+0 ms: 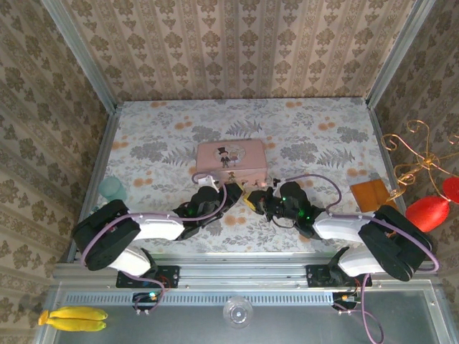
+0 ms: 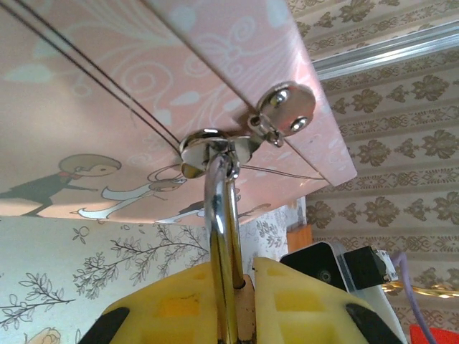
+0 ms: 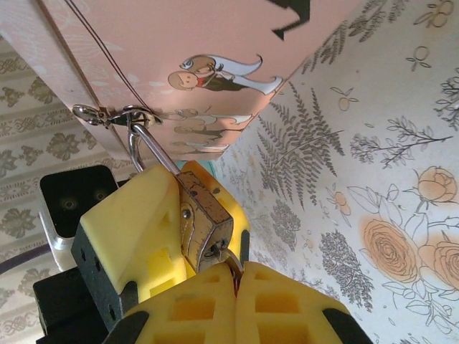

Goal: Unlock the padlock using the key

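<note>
Now, padlock place: the tiny brass-gold padlock with a silvery shackle [image 3: 204, 226] is hung from the small metal hasp [image 3: 107, 115] on the front of the pink illustrated tin box [image 3: 179, 29], just above the floral-printed table [image 3: 373, 179] and between the two grippers
Padlock handling: it is judged light, hard and stiff; the smooth brass faces are likely slippery, and so small a body can easily be twisted out of a loose hold; nothing fragile is expected apart from the thin key
Where to hold: the flat sides of the brass body are best pinched, so that the keyhole face is left free; the curved steel shackle loop [image 3: 152, 152] is judged free to swing in the hasp, so the body must be braced against turning
Left gripper: the yellow-padded left gripper [image 2: 231, 290] is closed narrowly on the padlock; the body is clamped between its pads, and the shackle is seen rising from between them to the hasp
Right gripper: the yellow-padded right gripper [image 3: 235, 301] is pressed fully shut, with its tips met just under the keyhole face
Key: a small silvery metal key [image 3: 231, 259] is glimpsed as a thin curved sliver between those tips and the keyhole; it is judged to be pinched there, though how deep it is seated cannot be told
</note>
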